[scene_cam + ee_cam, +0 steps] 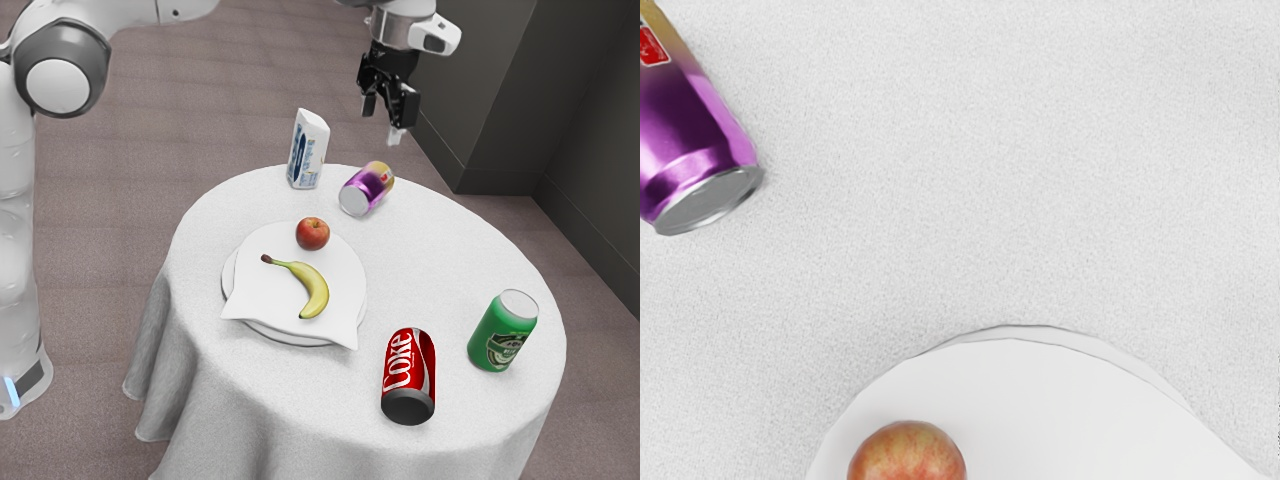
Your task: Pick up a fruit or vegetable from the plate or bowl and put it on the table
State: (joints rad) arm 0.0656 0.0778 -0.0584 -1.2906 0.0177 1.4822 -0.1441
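We find our white arm [18,240] upright at the exterior view's left, bent at a grey-collared joint [60,85] and extended toward that view's right. Our wrist [403,28] is raised; below it our black gripper [382,123] points downward, fingers parted.

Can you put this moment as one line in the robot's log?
claw: open, raised, empty | apple: on plate | banana: on plate | purple can: on its side | goal: not yet reached

Bright, diffuse light washes over the white table [450,260] — shadows faint around the plate [1120,356], highlights gleaming on the purple can [690,120] — while the tablecloth's folds [185,395] turn grey and the wall [480,100] stands dim.
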